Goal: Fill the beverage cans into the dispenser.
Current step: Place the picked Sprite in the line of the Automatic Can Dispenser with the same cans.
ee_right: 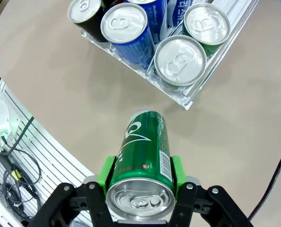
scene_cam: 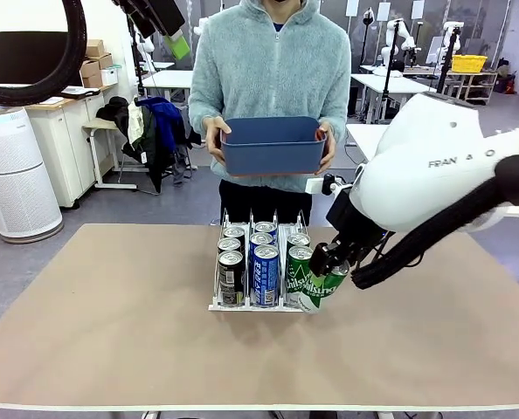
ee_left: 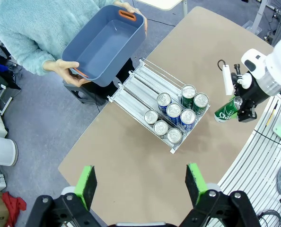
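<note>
Front view: I see the dispenser (scene_cam: 258,266) on the desk (scene_cam: 111,332) nearly full, my right claw (scene_cam: 323,272) pinching a last green can (scene_cam: 322,286) beside it; left claw (ee_left: 139,185) spread, idle.

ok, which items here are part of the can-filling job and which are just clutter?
Job:
- dispenser on the table, with dark, blue and green cans standing in its lanes
- green can clamped in the right gripper, tilted, beside the dispenser's front right corner
- left gripper, open, hovering above the table

Not part of it:
- dark blue bin, held by the person at the far side
</note>
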Controlling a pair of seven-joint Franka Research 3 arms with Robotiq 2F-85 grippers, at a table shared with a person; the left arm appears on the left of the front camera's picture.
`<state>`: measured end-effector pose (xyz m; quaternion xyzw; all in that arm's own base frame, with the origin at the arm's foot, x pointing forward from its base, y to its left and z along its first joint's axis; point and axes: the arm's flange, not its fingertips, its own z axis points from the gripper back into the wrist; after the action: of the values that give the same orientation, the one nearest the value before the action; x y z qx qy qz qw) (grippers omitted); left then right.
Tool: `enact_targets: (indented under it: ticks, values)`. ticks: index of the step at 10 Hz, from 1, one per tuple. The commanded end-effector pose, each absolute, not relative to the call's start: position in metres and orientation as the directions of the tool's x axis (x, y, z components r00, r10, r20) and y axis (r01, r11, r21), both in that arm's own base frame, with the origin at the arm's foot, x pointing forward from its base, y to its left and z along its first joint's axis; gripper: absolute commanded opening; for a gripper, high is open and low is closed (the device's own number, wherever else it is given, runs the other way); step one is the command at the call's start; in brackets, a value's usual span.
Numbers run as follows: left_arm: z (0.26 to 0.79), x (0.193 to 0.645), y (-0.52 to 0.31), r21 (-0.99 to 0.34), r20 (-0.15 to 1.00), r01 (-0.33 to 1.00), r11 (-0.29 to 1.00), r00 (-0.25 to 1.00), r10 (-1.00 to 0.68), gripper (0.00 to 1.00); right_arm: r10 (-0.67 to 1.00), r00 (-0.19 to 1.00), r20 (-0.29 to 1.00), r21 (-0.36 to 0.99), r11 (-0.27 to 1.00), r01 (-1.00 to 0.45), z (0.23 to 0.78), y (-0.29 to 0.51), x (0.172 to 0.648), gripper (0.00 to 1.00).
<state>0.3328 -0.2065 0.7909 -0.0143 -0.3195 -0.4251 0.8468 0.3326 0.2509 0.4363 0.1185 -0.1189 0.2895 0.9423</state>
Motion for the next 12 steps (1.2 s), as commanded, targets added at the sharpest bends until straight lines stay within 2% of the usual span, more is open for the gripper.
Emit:
enact_targets:
  ticks: [1,5,12]
  values:
    - [0.790,0.332,-0.205,0.248,0.557,0.726,0.642,0.436,-0.707,1.00,0.537,0.789,0.300,0.152,0.789,-0.595,0.444,0.259,0.361,0.58]
    - [0.790,0.332,-0.205,0.248,0.557,0.726,0.642,0.436,-0.707,1.00,0.520,0.800,0.300,0.135,0.807,-0.575,0.438,0.268,0.410,0.58]
    - [0.790,0.332,-0.205,0.248,0.557,0.726,0.642,0.436,-0.707,1.00,0.527,0.802,0.283,0.108,0.813,-0.572,0.419,0.281,0.448,0.58]
